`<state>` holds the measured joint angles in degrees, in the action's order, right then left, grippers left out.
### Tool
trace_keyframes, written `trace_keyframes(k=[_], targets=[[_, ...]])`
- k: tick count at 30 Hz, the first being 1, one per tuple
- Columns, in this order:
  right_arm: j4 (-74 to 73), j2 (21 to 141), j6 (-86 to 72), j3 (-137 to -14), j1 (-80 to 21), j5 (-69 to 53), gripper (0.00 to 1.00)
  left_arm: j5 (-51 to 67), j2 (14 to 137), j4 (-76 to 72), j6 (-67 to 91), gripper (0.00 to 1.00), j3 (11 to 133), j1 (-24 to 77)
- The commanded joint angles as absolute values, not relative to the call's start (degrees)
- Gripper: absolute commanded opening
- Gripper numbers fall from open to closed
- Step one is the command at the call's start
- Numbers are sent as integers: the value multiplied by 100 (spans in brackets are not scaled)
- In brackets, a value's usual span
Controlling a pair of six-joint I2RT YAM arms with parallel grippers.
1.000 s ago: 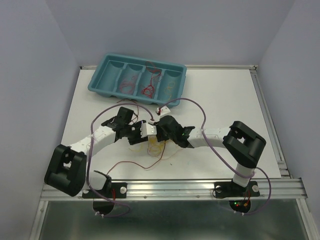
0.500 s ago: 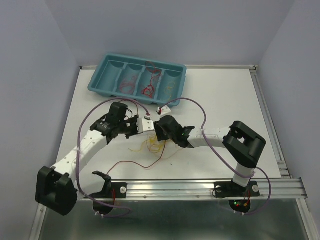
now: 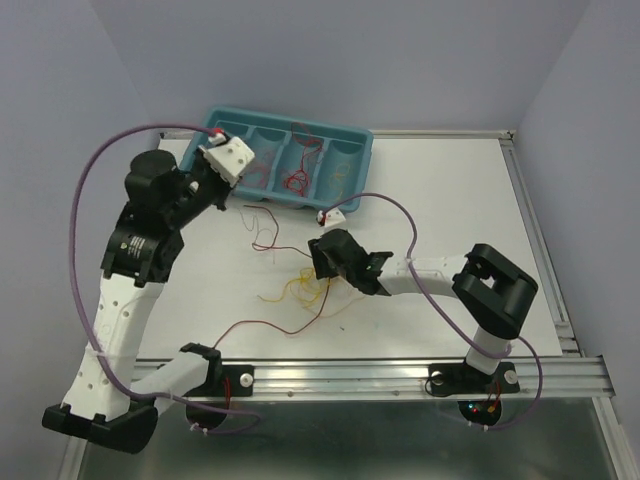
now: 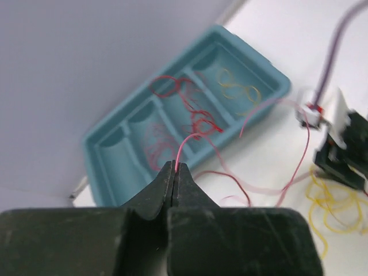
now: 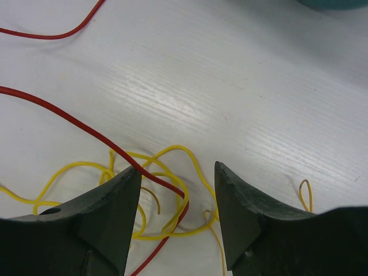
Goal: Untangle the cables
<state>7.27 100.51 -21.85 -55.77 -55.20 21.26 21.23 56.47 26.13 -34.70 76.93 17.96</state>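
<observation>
Left claw (image 4: 174, 171) high, pinched shut; right claw (image 5: 177, 192) low, spread.

The left pincer (image 4: 174, 171) has its jaws pressed together on a thin red cable (image 4: 185, 145), which rises from the tips toward a teal four-compartment tray (image 4: 92, 167). Red coils (image 4: 192, 103) lie in the tray's middle compartments and yellow coils (image 4: 236, 89) in an end one. A yellow tangle (image 4: 330, 204) sits on the white tabletop (image 4: 276, 29).

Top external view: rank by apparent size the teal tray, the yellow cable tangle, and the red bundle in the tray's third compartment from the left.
1. teal tray
2. yellow cable tangle
3. red bundle
</observation>
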Motion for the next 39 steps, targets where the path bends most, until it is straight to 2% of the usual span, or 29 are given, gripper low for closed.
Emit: trace_keyframes(k=[1, 5, 8, 14, 23, 39], targets=[[844, 9686, -2285, -5546, -5520, 2259, 59, 1442, 5695, 1987, -2226, 0, 8987, 1442], [844, 9650, -2311, -5528, -5520, 2259, 59, 1213, 6055, 1916, -1846, 0, 9973, 1354], [844, 9642, -2320, -5520, -5520, 2233, 59, 696, 6573, 1907, -1670, 0, 11218, 1354], [844, 9519, -2364, -5449, -5511, 2268, 59, 44, 7514, 1391, -1749, 0, 12338, 1345], [853, 9352, -2408, -5379, -5520, 2312, 59, -1071, 8506, 26, -2048, 0, 12015, 1231], [967, 8947, -2558, -5116, -5520, 2610, 59, -958, 10124, -975, -747, 0, 11778, 853]])
